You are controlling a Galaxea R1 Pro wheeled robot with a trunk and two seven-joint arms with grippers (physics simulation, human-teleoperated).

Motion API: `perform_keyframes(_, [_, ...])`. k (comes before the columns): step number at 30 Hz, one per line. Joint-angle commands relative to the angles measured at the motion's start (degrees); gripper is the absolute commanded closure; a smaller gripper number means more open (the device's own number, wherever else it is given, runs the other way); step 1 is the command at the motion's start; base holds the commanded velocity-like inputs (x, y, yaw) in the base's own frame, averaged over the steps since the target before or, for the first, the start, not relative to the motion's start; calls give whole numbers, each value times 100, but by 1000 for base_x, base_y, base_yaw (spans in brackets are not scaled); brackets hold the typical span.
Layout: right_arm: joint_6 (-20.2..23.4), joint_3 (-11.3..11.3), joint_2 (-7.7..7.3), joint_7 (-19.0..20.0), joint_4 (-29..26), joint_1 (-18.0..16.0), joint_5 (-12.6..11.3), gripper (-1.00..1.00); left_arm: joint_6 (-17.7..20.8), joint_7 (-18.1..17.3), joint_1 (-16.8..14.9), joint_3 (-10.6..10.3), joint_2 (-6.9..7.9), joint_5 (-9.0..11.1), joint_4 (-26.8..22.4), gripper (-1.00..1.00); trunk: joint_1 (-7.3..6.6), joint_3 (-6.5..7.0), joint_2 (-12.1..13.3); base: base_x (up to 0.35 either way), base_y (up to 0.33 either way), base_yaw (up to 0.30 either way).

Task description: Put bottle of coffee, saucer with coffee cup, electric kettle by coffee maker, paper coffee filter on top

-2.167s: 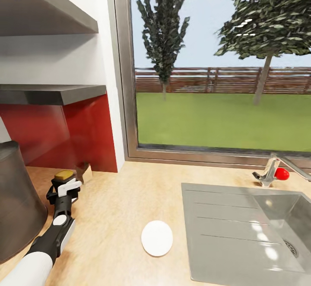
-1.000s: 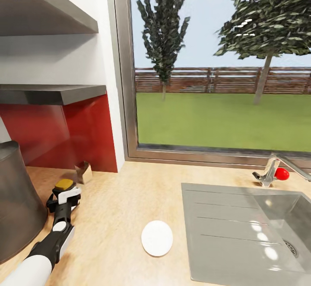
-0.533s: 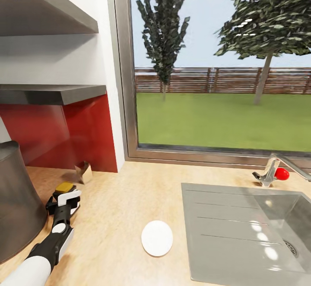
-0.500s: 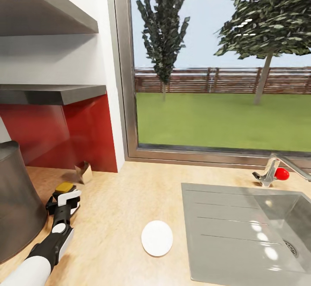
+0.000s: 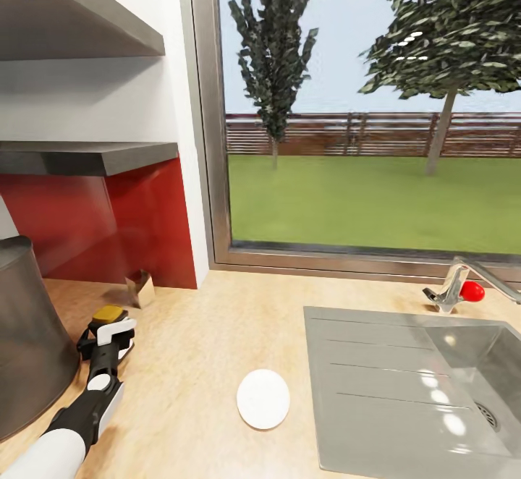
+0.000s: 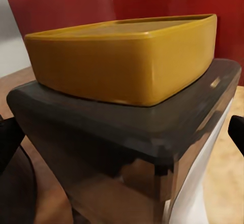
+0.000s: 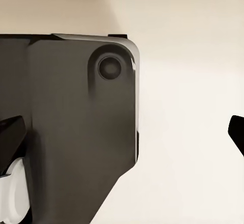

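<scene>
Your left gripper (image 5: 108, 325) is open around the coffee bottle (image 6: 127, 127) beside the coffee maker (image 5: 29, 341); the bottle already stands on the counter, so draw the gripper back. Right gripper's state I couldn't tell.

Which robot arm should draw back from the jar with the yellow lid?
The left arm. Its tool is already around the coffee bottle, low over the countertop beside the dark coffee maker.

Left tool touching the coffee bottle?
Cannot tell. In the left wrist view the coffee bottle sits between the left tool's fingertips, with no contact or gap plainly visible.
</scene>
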Motion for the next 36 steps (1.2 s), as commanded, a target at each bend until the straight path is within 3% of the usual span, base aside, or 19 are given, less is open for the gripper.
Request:
perform_keyframes(1, [-20,-49,-1,3,7,-2,55,-100,-11,26,-3,13,-4,-60,7,-100,2,-2,-4,0,0,0])
perform_keyframes(36, [-20,-49,-1,3,7,-2,56,-100,-11,26,-3,-37,-22,-69,7,-100,2,-2,-4,-58,-3,0])
